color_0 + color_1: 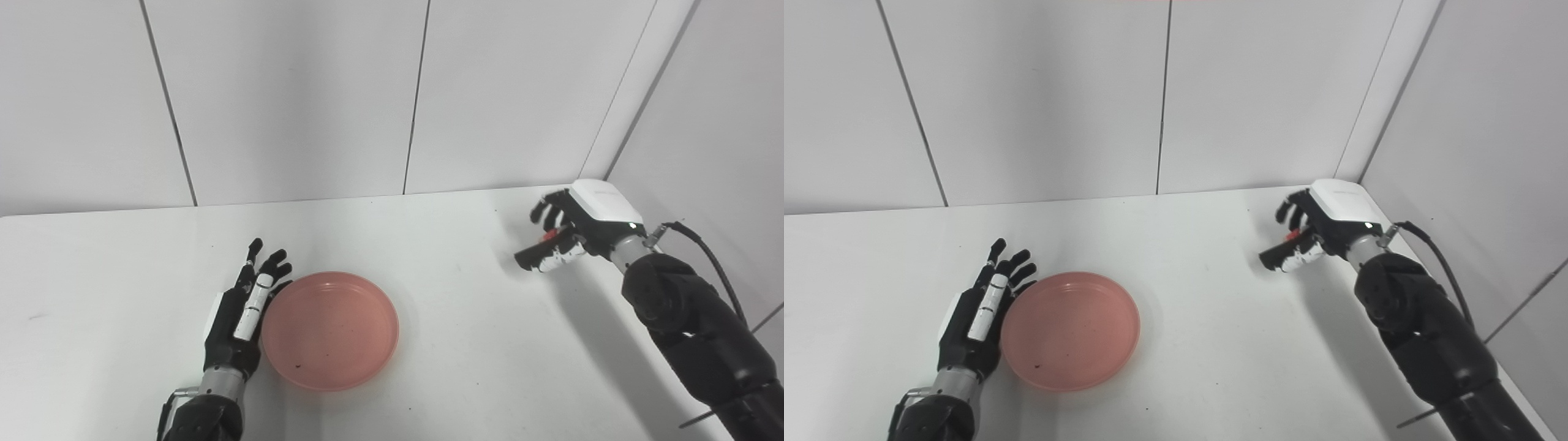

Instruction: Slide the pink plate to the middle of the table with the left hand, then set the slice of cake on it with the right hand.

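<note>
The pink plate point(331, 331) lies empty on the white table point(478, 343), a little left of the middle. My left hand point(242, 312) is open and flat, its fingers straight along the plate's left rim but raised above the table. My right hand point(560, 236) is at the far right back of the table, its fingers curled around a small thing. Only a red bit point(549, 233) of that thing shows between fingers and thumb; it looks like the slice of cake, mostly hidden. It also shows in the right eye view point(1292, 234).
White wall panels point(294, 92) stand right behind the table, and a side wall point(723, 135) closes the right. My right arm point(692, 318) lies along the table's right edge, with a black cable point(710, 257) beside it.
</note>
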### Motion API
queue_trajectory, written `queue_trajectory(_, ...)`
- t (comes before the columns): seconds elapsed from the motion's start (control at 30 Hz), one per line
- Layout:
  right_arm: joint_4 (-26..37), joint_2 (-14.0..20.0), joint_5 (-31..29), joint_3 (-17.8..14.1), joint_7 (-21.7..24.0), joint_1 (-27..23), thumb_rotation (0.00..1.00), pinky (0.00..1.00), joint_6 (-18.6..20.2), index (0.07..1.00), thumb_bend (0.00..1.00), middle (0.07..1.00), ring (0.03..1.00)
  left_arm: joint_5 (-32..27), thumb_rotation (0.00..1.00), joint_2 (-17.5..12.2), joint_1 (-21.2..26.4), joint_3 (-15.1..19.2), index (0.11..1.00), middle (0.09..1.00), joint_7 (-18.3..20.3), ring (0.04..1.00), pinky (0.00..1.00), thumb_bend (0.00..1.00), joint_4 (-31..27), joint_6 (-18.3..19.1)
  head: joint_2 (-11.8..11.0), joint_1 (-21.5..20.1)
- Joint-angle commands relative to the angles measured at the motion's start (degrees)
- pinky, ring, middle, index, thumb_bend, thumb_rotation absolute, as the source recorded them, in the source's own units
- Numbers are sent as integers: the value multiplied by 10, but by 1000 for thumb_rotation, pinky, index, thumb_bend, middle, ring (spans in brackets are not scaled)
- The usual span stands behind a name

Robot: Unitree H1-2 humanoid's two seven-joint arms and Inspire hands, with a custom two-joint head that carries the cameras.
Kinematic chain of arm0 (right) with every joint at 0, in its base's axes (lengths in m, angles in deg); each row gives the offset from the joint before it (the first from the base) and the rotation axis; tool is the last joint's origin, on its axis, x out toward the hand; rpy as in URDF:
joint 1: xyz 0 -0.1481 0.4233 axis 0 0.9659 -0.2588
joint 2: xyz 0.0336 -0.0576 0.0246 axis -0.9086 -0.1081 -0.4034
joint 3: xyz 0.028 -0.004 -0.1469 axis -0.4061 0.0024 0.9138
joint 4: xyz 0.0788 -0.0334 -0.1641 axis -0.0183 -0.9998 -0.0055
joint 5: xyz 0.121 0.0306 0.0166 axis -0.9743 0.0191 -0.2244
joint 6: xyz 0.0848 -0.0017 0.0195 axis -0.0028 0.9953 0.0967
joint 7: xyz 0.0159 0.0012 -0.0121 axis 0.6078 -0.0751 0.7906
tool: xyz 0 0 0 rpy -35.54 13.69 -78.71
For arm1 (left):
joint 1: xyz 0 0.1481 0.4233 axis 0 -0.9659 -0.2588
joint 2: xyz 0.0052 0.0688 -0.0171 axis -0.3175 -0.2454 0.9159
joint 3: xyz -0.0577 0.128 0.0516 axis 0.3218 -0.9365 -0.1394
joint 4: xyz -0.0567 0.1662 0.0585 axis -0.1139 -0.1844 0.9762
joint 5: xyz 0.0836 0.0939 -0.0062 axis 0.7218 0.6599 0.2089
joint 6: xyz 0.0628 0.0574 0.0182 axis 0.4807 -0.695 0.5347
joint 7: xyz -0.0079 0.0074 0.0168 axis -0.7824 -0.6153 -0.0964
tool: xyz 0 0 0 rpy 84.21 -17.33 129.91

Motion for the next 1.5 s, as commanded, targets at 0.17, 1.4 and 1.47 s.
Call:
queue_trajectory(0.17, 148, -18, 32, -7, 88, -43, 0, 362, 81, 546, 513, 497, 395, 9, 737, 0, -7, -7, 1000, 903, -2, 866, 794, 674, 24, 18, -1, 6)
queue_trajectory(1.4, 65, -221, 1, 126, 89, -63, 0, 326, -73, 551, 510, 492, 378, 39, 843, 39, 23, -27, 1000, 908, -8, 859, 780, 693, 112, -53, 10, 149)
queue_trajectory(1.47, 50, -225, 1, 128, 80, -57, 0, 325, -84, 554, 509, 488, 376, 34, 840, 39, 22, -24, 1000, 909, -6, 864, 787, 684, 110, -52, 11, 147)
